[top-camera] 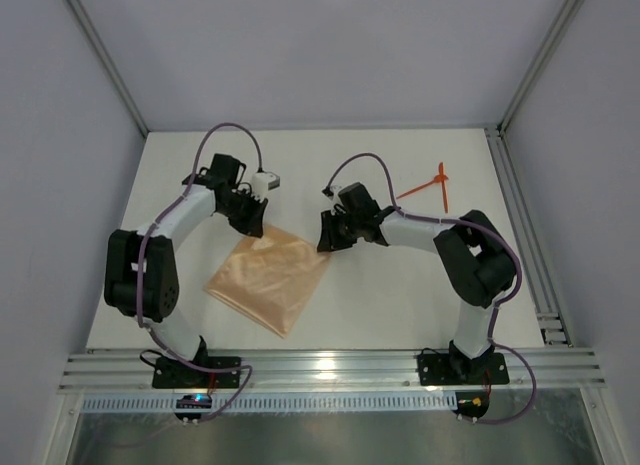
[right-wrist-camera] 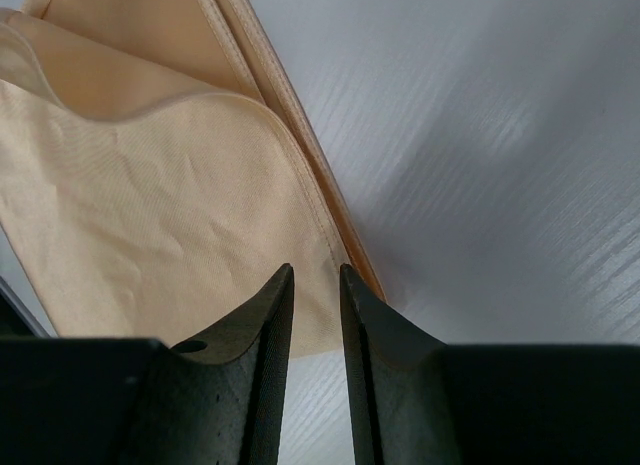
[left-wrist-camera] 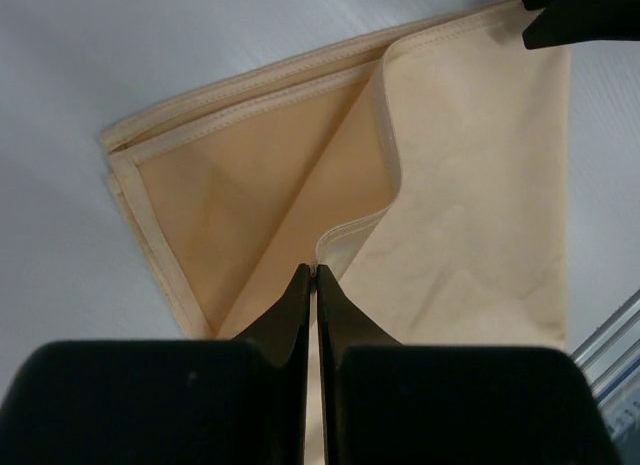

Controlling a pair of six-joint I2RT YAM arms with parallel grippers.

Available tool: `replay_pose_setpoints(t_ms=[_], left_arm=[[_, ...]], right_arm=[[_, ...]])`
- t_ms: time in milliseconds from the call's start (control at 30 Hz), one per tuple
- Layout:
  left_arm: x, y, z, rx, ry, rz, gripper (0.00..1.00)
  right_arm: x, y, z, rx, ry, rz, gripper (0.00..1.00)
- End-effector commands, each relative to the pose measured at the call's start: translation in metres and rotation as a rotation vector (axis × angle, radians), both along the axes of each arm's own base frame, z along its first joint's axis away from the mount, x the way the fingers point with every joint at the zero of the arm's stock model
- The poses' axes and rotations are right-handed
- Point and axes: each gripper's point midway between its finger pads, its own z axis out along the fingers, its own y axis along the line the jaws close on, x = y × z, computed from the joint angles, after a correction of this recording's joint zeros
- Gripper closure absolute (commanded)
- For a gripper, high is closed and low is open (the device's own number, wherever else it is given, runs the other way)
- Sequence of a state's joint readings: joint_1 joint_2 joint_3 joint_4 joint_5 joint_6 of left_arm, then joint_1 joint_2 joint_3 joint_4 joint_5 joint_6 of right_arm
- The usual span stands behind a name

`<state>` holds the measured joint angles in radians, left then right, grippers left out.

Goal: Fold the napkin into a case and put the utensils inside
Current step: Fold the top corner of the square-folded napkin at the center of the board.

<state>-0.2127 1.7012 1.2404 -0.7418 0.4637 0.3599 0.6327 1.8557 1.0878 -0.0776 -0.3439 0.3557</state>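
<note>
The peach-orange napkin lies folded on the white table, one corner pointing toward the arms. My left gripper is at its far left corner. In the left wrist view this gripper is shut on the hem of the napkin's raised top layer. My right gripper hovers at the far right corner. Its jaws stand a narrow gap apart over the napkin's corner, gripping nothing I can see. Two orange-red utensils lie crossed at the back right, apart from both grippers.
A metal rail runs along the near edge by the arm bases, and another rail borders the right side. Grey walls and slanted frame posts close in the back and sides.
</note>
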Motion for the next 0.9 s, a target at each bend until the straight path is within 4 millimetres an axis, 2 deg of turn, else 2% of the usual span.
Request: replay_pose_setpoints(t_ms=[0, 100, 500, 600, 733, 867], left_arm=[[-0.025, -0.013, 0.003, -0.050, 0.028, -0.080, 1.00], [-0.043, -0.017, -0.002, -0.060, 0.069, -0.120, 1.00], [-0.117, -0.033, 0.008, -0.079, 0.116, -0.294, 1.00], [-0.133, -0.038, 0.005, -0.071, 0.137, -0.337, 1.00], [-0.156, -0.045, -0.008, -0.039, 0.174, -0.404, 1.00], [-0.170, -0.056, -0.008, -0.045, 0.158, -0.476, 1.00]], right_arm=[[0.006, 0.005, 0.033, 0.072, -0.065, -0.016, 0.71], [0.005, 0.003, 0.038, 0.075, -0.070, -0.030, 0.71], [0.001, -0.005, 0.042, 0.082, -0.063, -0.087, 0.71], [0.000, -0.005, 0.042, 0.084, -0.061, -0.092, 0.71], [-0.003, -0.007, 0.039, 0.088, -0.047, -0.105, 0.71], [-0.006, -0.009, 0.037, 0.092, -0.036, -0.113, 0.71]])
